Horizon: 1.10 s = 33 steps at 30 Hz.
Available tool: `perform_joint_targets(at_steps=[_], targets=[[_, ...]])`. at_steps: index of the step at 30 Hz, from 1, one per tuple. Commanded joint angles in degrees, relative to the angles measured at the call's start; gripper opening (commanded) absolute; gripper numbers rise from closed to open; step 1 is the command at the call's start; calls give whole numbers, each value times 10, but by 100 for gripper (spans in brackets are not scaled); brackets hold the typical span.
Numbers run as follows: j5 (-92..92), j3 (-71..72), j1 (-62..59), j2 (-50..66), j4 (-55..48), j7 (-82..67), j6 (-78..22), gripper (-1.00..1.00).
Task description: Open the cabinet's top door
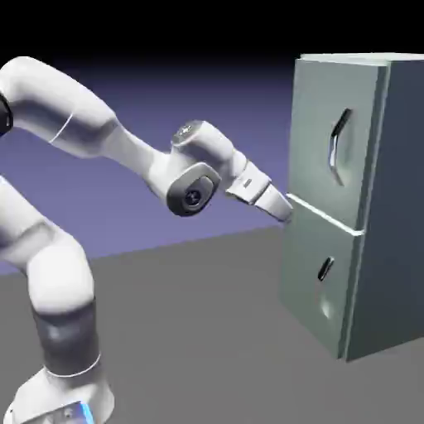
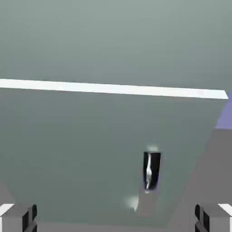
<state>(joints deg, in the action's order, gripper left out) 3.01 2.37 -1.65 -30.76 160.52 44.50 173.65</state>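
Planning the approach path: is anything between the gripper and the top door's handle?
Nothing visible. The gripper sits near the seam between the doors, below the top door's handle; only bare door panel lies between.

The cabinet (image 1: 331, 207) front blocks the gripper (image 1: 286, 209) at 3 o'clock — open table (image 1: 190, 331) lies from 6 to 9 o'clock.

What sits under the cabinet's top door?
Under the top door, past a pale seam, is the shorter lower door with its small dark handle. The cabinet's inside is hidden: both doors shut.
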Motion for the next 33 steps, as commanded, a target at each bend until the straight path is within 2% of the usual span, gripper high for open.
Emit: perform_joint_targets(at_steps=[1, 33], targets=[[25, 20, -19, 16, -4, 17, -3, 0], [822, 650, -640, 519, -130, 560, -97, 0]])
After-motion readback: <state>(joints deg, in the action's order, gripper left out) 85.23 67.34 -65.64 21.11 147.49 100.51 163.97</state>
